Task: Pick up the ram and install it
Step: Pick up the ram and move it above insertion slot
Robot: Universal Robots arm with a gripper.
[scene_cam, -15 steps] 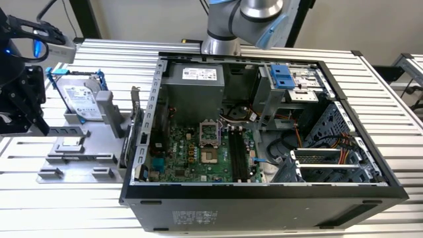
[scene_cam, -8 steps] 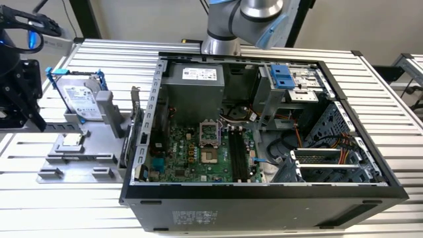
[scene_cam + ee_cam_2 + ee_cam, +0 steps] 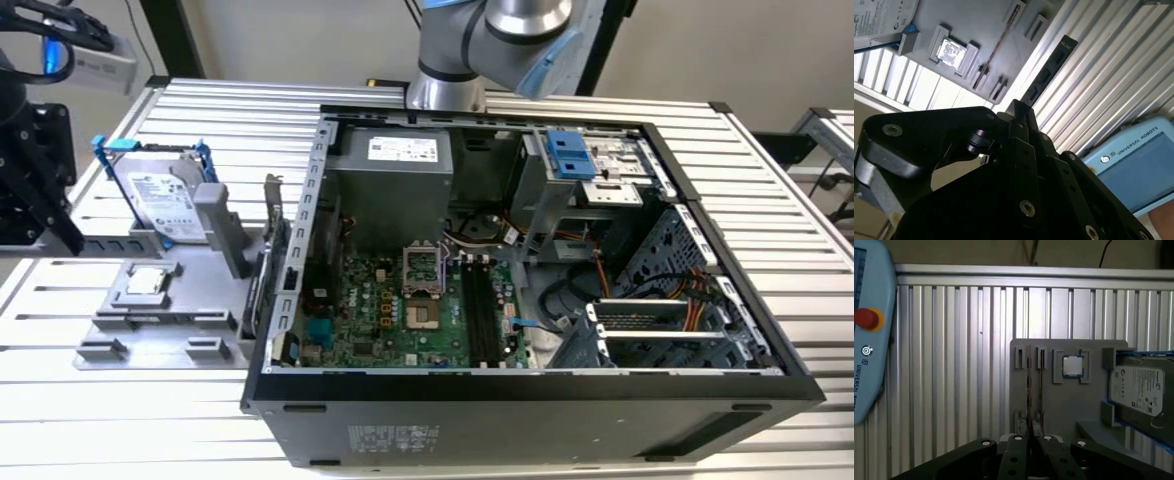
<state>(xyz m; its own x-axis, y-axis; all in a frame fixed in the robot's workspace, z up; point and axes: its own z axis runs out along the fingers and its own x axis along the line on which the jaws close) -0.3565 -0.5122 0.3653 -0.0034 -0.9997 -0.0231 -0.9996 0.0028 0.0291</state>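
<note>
ram (image 3: 1050, 69): long axis lies level, crosswise to the gripper (image 3: 1021, 109).
jaws: closed, seemingly pinching the ram's middle.

Silver-grey arm (image 3: 451, 55) with pale blue joint caps (image 3: 554, 55); matte black hand (image 3: 1021, 112) studded with silver screws (image 3: 1027, 208)

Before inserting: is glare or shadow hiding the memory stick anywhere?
Second wrist view: memory stick dark against bright table, end effector a black silhouette, chip glaring. First wrist view: tray evenly lit. Exterior view: even light, case interior dim.
</note>
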